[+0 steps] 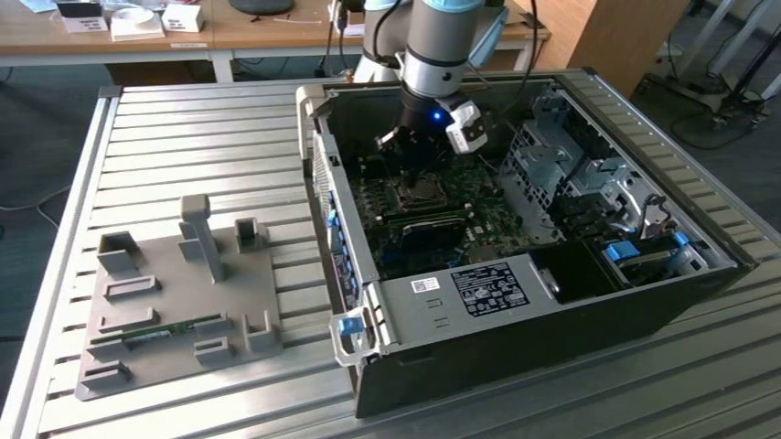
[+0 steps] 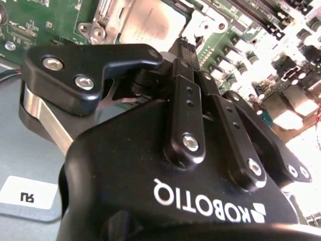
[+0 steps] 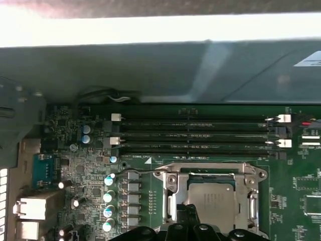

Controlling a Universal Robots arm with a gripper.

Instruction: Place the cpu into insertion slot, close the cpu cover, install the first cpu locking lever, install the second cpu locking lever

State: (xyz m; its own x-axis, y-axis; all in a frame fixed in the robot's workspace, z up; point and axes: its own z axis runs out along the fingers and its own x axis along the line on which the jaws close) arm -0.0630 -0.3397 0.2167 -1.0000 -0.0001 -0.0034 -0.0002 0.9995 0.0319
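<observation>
Black gripper (image 2: 188, 44), fingers pinched together, hanging just over small square silver-grey cpu (image 3: 210, 201), framed by flat-lying silver metal cpu cover (image 3: 169, 201), on green motherboard (image 3: 90, 165).

A ribbed metal tabletop (image 1: 183, 137) stands on dark floor (image 1: 37, 146), with a wooden desk (image 1: 244, 32) behind it.

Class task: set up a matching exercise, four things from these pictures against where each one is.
1 cpu
2 memory slots
3 grey fixture plate
4 gripper

A on the slatted table
B framed by the cpu cover
C right over the cpu
D long black rows on the green motherboard

Pairs: 1-B; 2-D; 3-A; 4-C
</observation>
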